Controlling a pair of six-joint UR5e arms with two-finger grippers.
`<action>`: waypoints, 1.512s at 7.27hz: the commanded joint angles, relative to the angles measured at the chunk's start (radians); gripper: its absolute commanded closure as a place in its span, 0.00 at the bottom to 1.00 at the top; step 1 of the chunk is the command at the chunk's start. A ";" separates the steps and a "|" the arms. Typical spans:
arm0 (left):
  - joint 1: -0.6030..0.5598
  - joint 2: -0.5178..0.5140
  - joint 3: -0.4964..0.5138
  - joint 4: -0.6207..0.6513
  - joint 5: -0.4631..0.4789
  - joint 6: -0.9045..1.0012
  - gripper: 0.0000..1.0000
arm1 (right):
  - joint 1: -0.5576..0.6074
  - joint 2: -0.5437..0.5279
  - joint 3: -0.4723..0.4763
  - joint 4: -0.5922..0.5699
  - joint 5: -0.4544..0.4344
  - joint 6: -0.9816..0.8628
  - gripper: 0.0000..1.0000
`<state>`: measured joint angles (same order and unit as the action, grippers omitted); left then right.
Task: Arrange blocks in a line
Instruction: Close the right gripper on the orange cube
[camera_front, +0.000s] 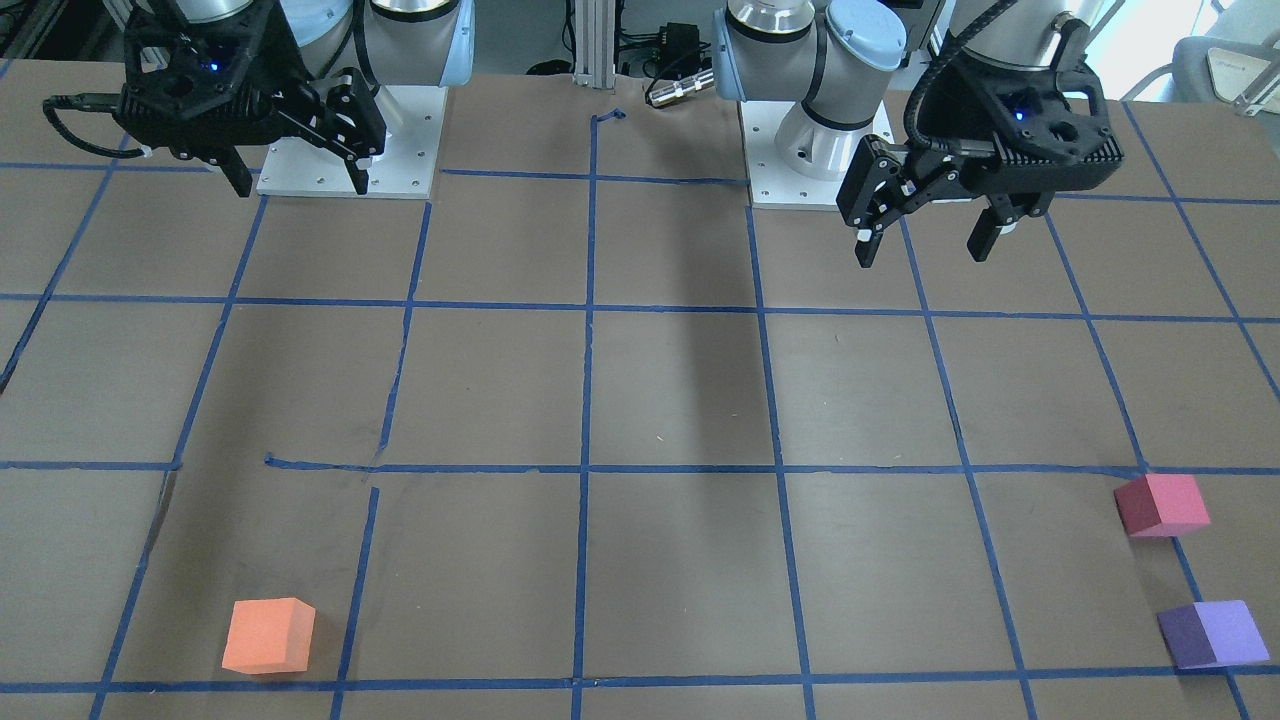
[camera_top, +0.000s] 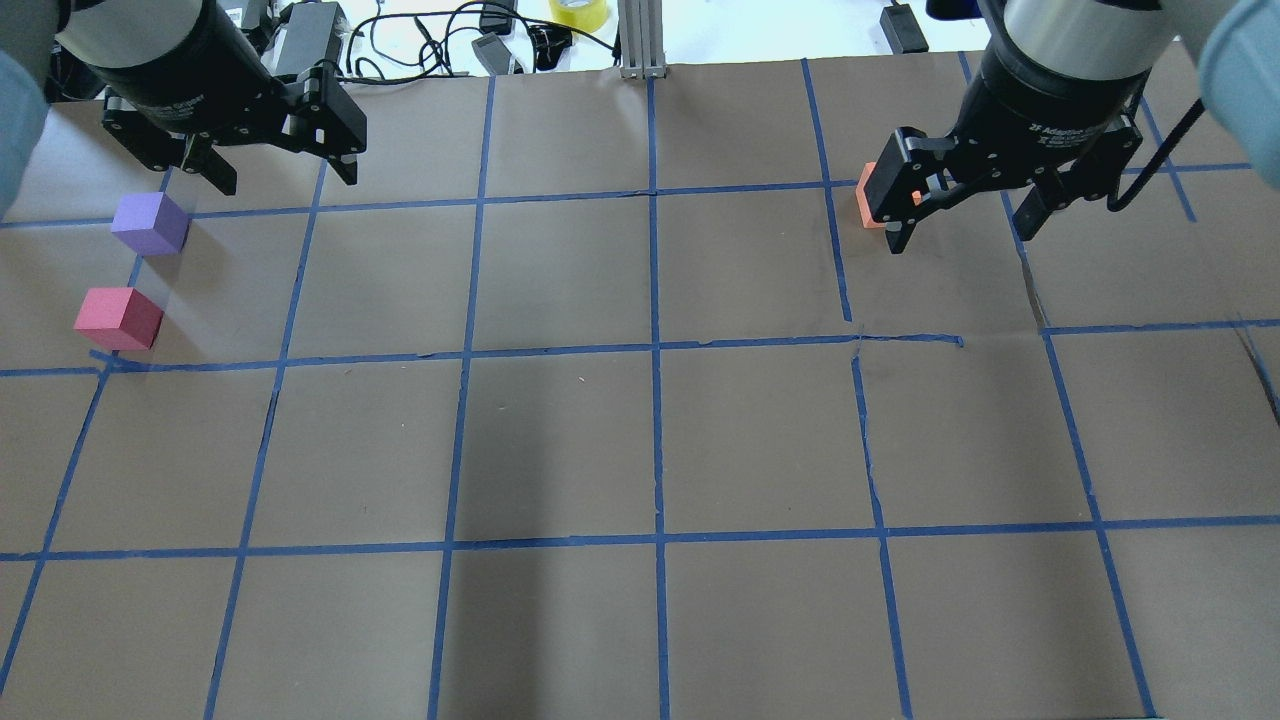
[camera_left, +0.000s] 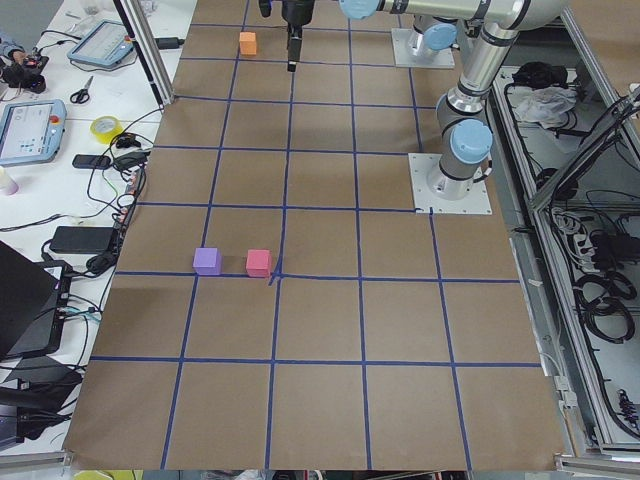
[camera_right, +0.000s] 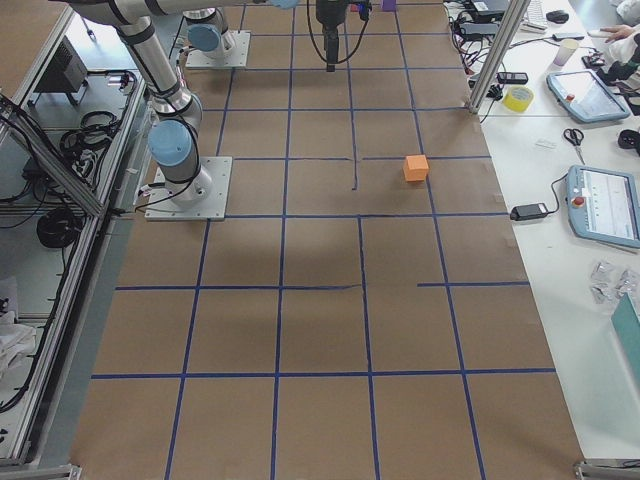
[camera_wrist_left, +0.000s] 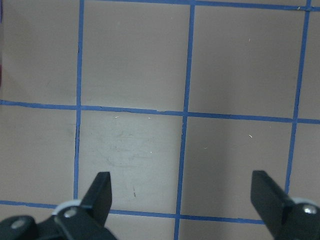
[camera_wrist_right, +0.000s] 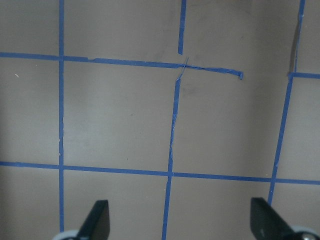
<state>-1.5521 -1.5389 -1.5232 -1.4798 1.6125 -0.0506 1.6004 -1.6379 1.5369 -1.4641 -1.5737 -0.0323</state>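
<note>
Orange block (camera_front: 268, 635) lies well apart from red block (camera_front: 1160, 503) and purple block (camera_front: 1213, 634); my left tool (camera_front: 922, 250) and right tool (camera_front: 300, 185) hang spread, empty; I judge first grasp comes next.

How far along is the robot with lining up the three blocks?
Barely started. Purple block and pinkish red block sit close together; orange block lies far across the table. Left gripper and right gripper hover open, holding nothing. Bringing all three into one line is left.
</note>
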 joint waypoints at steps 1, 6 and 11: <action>-0.002 0.003 -0.002 -0.002 0.000 0.000 0.00 | -0.022 0.061 0.000 -0.078 -0.015 0.000 0.00; -0.006 -0.006 -0.003 -0.008 0.000 -0.002 0.00 | -0.079 0.240 0.000 -0.325 -0.003 -0.014 0.00; -0.005 -0.004 -0.003 -0.008 0.001 0.000 0.00 | -0.112 0.530 -0.001 -0.767 -0.002 -0.119 0.00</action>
<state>-1.5583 -1.5435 -1.5263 -1.4880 1.6135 -0.0508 1.5101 -1.1902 1.5366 -2.1076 -1.5756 -0.1109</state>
